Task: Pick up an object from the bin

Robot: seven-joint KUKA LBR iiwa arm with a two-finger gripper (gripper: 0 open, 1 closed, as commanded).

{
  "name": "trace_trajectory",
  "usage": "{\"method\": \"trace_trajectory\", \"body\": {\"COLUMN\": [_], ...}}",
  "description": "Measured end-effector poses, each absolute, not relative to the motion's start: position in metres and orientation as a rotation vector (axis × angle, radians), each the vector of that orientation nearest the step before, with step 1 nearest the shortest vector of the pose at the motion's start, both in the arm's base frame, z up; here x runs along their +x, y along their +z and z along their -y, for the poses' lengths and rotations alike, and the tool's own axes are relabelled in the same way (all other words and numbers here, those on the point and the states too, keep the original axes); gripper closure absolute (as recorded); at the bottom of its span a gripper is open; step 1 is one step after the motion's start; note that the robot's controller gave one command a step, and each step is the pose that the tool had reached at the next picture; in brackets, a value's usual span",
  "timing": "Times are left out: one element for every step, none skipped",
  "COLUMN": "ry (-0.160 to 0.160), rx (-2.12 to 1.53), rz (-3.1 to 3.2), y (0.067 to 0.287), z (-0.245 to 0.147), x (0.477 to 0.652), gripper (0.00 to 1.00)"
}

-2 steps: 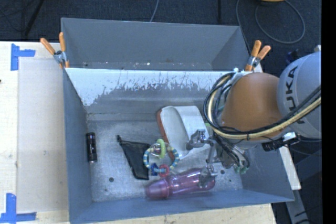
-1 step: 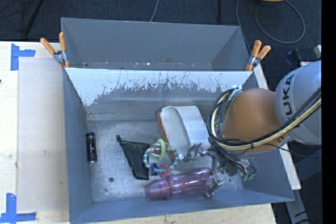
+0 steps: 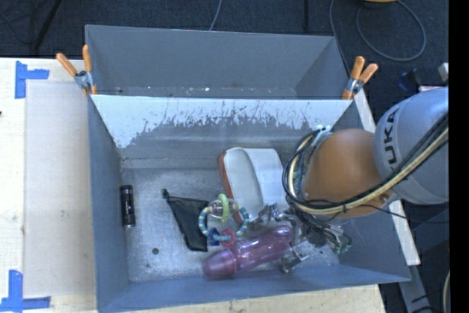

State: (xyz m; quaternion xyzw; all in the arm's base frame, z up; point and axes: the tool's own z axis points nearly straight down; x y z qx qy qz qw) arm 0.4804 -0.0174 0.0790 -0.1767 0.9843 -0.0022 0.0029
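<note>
Presently nothing is lifted: every item lies on the floor of the grey bin [image 3: 110, 179]. The robot arm [image 3: 410, 150] reaches down into it, its gripper [image 3: 304, 247] at the right end of the purple bottle [image 3: 248, 254]. Whether it is released or clenched cannot be told. A white tub [image 3: 253, 176] lies above the bottle, a black cloth [image 3: 187, 222] to its left, a coloured ring toy [image 3: 220, 220] just above-left, and a small black cylinder [image 3: 127, 204] well left. By my judgement, grasp and lift remain.
</note>
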Motion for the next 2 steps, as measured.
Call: {"method": "trace_trajectory", "body": {"ry": [0.002, 0.002], "rx": [-0.997, -0.997], "rz": [-2.955, -2.955], "y": [0.0747, 0.0747], "z": [0.0238, 0.0238], "x": [0.4809, 0.4809], "gripper": [1.00, 1.00]}}
